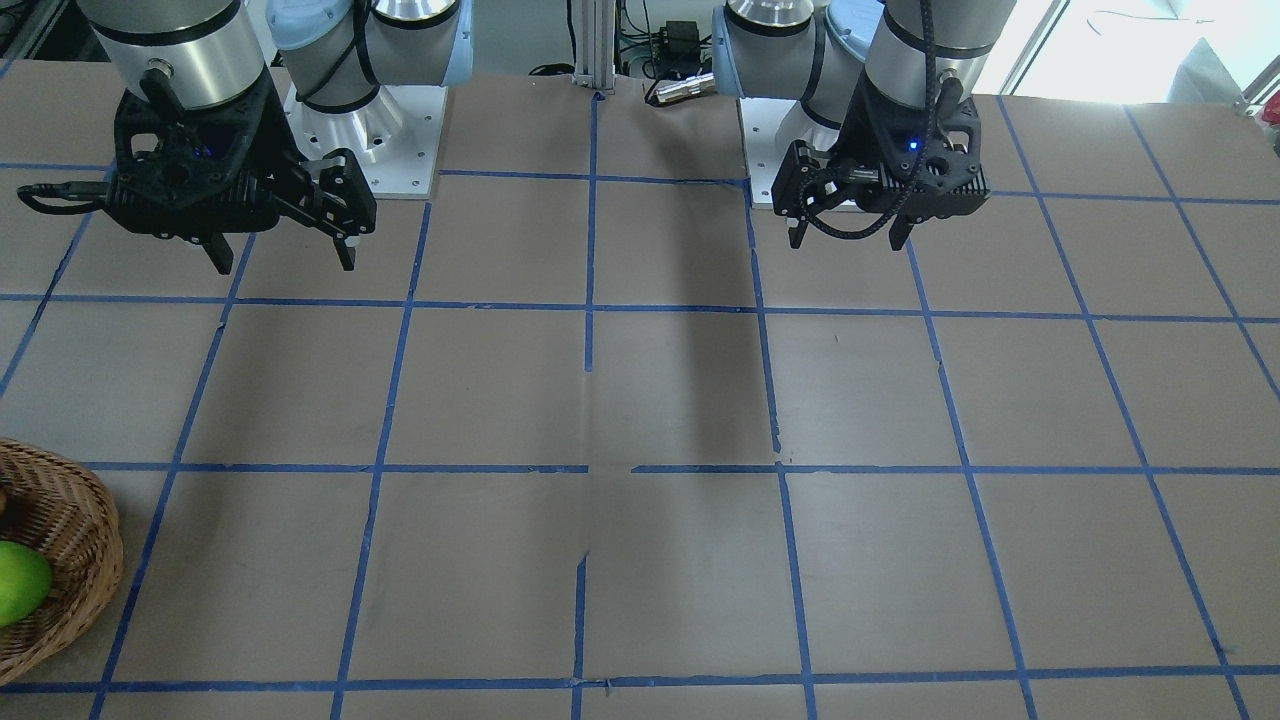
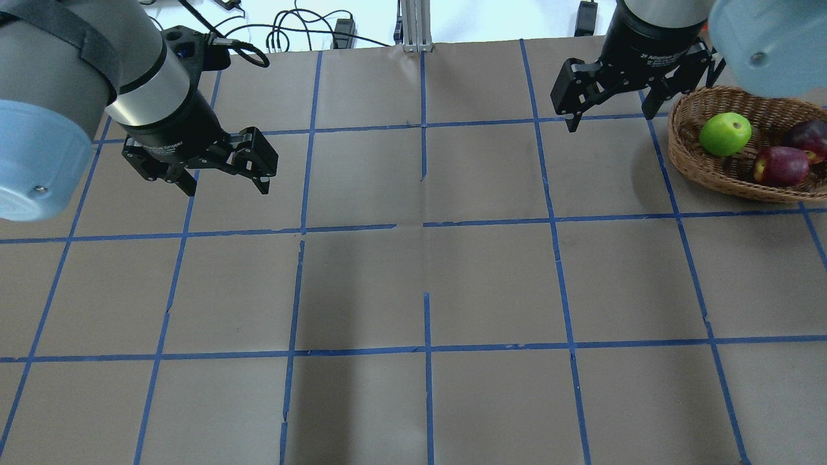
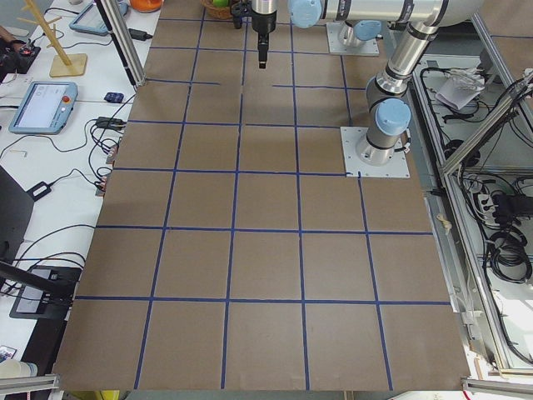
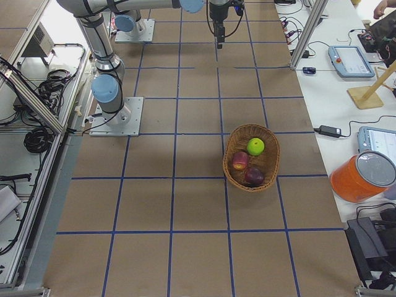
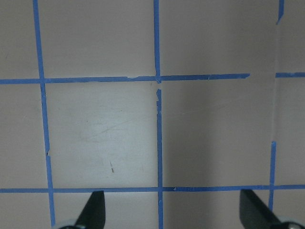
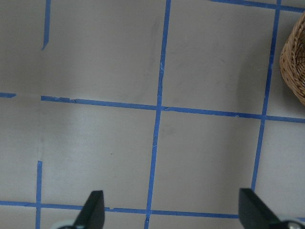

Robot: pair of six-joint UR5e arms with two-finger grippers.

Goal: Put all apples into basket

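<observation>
Three apples sit inside the wicker basket [image 2: 704, 174], so I judge nothing is left to pick. In the overhead view the lime green apple [image 2: 725, 134] lies at the basket's 9 o'clock side. The red apple with the yellowish patch [image 2: 782, 166] is at about 5 o'clock, touching the dark purple-red apple [image 2: 807, 137] at 3 o'clock. The basket stands at roughly 2 o'clock on the table [image 2: 426, 284], and its long axis seems to run from 9 to 3. The right gripper [image 2: 610, 119] is by far the nearer tool. It hangs above the paper with its jaws spread wide and nothing between them, and the basket rim lies just beside it at about 3 o'clock. The left gripper [image 2: 227, 189] hovers well apart at the table's 10 o'clock, its jaws likewise apart and empty. If I move the right arm at all, I would keep it off the rim. Its room lies from 6 round to 9 o'clock, across the taped squares towards the middle.
</observation>
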